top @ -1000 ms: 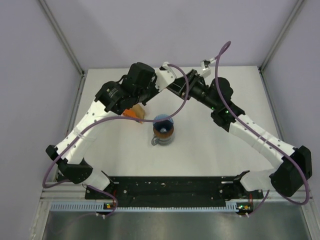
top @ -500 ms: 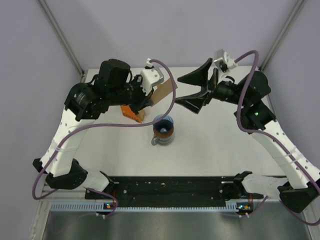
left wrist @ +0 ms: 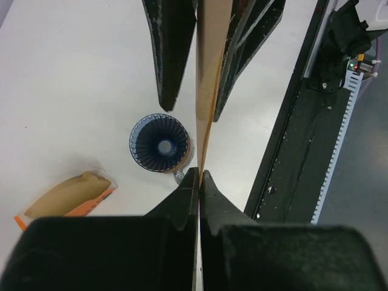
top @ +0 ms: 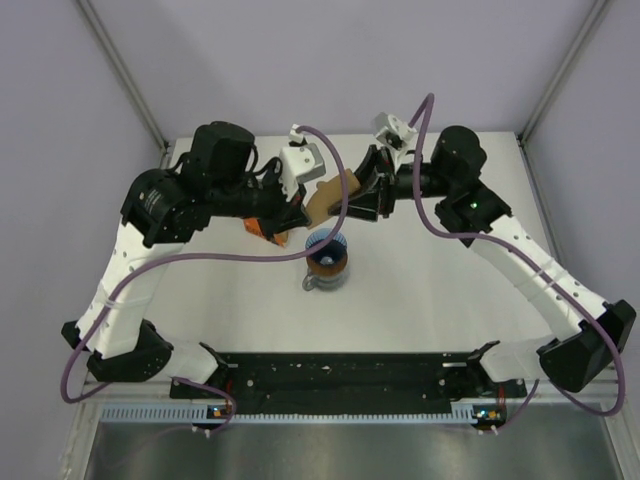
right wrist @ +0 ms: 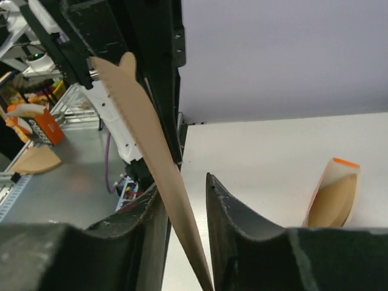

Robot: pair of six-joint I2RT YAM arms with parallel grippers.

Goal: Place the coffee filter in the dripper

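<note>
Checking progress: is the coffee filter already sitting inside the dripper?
No: the dripper is bare inside; the left gripper holds the coffee filter in the air.

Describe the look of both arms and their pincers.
Both the left arm and right arm have white links, black joint housings and a looping purple cable. The left pincer and right pincer have black tapered fingers.

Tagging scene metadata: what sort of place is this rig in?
Most likely a lab robot test cell, not a kitchen. The white table is boxed in by plain pale panels on aluminium posts, and the left arm and right arm are bolted at its near edge.
</note>
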